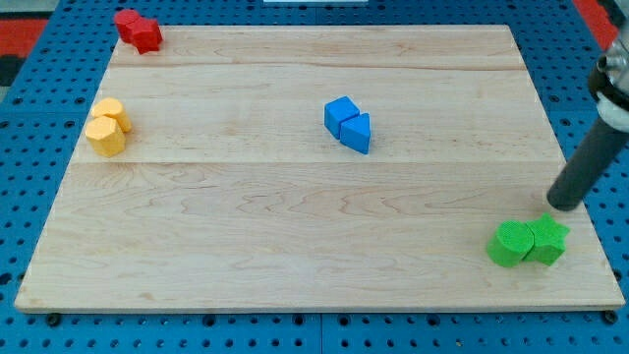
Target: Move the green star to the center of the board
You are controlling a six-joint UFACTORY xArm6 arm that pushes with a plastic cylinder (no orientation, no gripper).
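Observation:
Two green blocks sit touching near the board's bottom right corner. The right one (547, 240) has a notched outline like a star. The left one (509, 245) looks rounder. My tip (562, 206) is on the board just above and slightly right of the star-like green block, a small gap away from it. The dark rod slants up toward the view's right edge.
A blue cube (340, 114) and a blue triangle (358, 133) touch each other just above the board's middle. Two yellow blocks (106, 128) sit at the left edge. Red blocks (138, 29) sit at the top left corner. The wooden board (295, 236) lies on a blue pegboard.

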